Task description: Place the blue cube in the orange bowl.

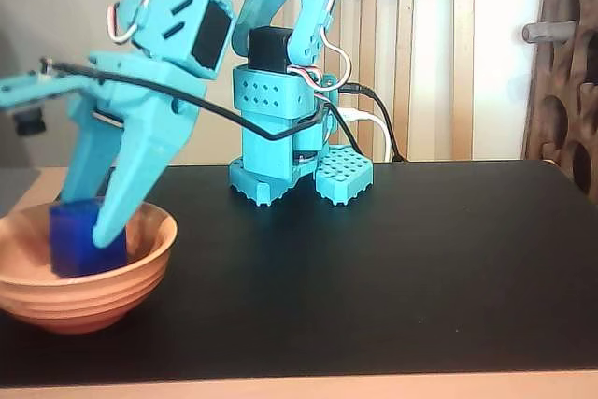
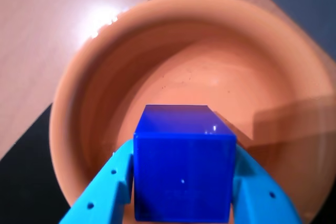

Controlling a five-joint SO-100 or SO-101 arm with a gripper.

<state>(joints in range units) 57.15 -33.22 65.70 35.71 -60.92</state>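
The orange bowl (image 1: 89, 304) stands at the left end of the black mat in the fixed view. In the wrist view the orange bowl (image 2: 210, 61) fills most of the picture. My turquoise gripper (image 1: 86, 221) reaches down into it and is shut on the blue cube (image 1: 79, 242). The cube sits below the rim, inside the bowl. The wrist view shows the blue cube (image 2: 184, 166) clamped between both fingers of the gripper (image 2: 184, 158), over the bowl's floor. Whether the cube touches the floor I cannot tell.
The arm's base (image 1: 285, 151) stands at the back middle of the black mat (image 1: 392, 268), with cables (image 1: 369, 123) trailing behind it. Light wooden table (image 2: 47, 35) shows around the mat. A slatted wall and a dark carved panel (image 1: 565, 72) lie behind.
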